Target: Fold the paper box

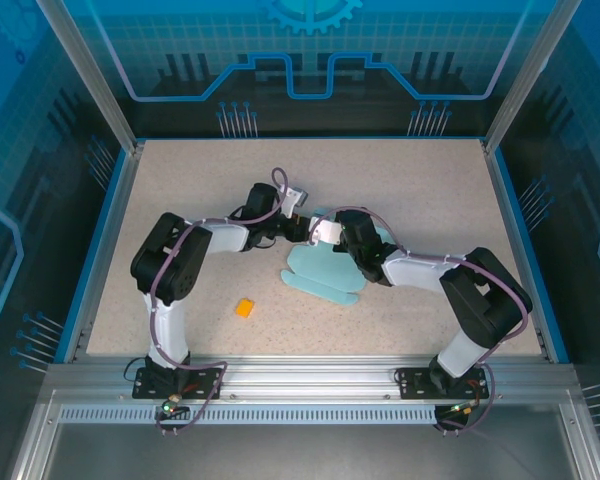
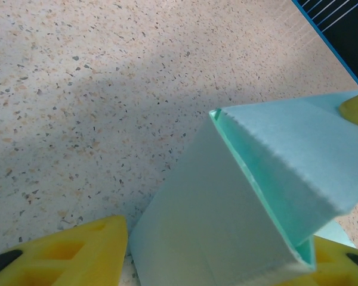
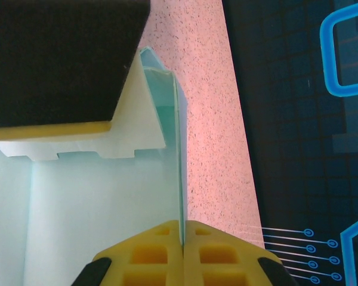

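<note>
Enclosing the cell are translucent blue panels (image 1: 430, 50) printed with a gear and circuit-line motif; none of it reads as lettering. A slotted aluminium rail (image 1: 310, 375) runs along the near edge and carries both arm bases.

The tabletop (image 1: 430, 180) is flat beige stone-effect with fine dark speckles, bordered in blue. Both arms reach inward and meet over its centre, covering the far part of the work.

The paper box (image 1: 325, 280) lies at centre, just right of the middle. It is thin, matt, pale blue card, partly flat with rounded flaps toward the near side and partly raised. The left wrist view shows a panel folded up into a sharp ridge with a finely serrated edge.

The right tool (image 3: 183, 229), in yellow ribbed plastic, is clenched on a thin upright edge of the card. The left tool (image 2: 218, 238) has yellow fingers either side of the raised fold. It is not gripping the card.

A small orange block (image 1: 244, 308) sits alone on the near left, well apart from the card.
</note>
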